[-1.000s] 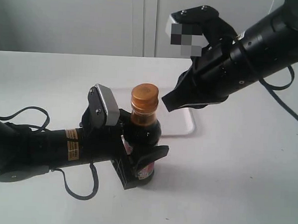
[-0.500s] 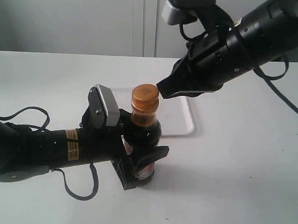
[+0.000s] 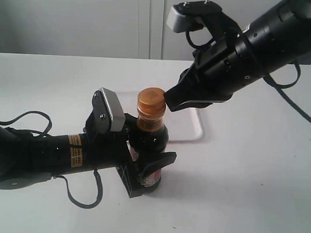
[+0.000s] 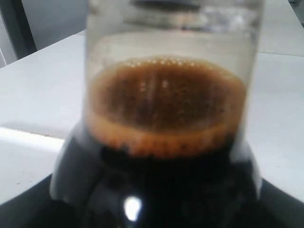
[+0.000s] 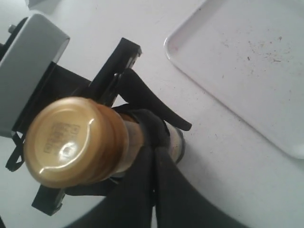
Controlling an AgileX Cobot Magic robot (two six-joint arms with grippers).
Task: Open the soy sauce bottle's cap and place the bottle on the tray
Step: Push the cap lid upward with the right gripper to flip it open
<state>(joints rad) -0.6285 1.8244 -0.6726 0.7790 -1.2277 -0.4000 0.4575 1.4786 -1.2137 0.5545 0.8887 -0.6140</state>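
Observation:
The soy sauce bottle (image 3: 150,142) stands upright on the white table just in front of the tray (image 3: 194,130). My left gripper (image 3: 148,171) is shut on its body from the left, one finger (image 5: 156,102) curving round the glass. In the left wrist view the bottle's neck and dark liquid (image 4: 166,109) fill the frame. The orange-brown cap (image 3: 150,101) is closed down on the neck. My right gripper (image 3: 170,100) is shut, its two fingers pressed together (image 5: 154,142), tips right beside the cap (image 5: 71,142). Whether they touch it I cannot tell.
The white tray (image 5: 247,61) lies flat behind and to the right of the bottle, with a few dark specks on it. The left wrist camera's grey housing (image 3: 110,109) stands close to the cap on its left. Bare white table surrounds the arms.
My right gripper has swung left from above the tray, rising slightly to the right side of the cap. The left arm and the bottle have stayed still.

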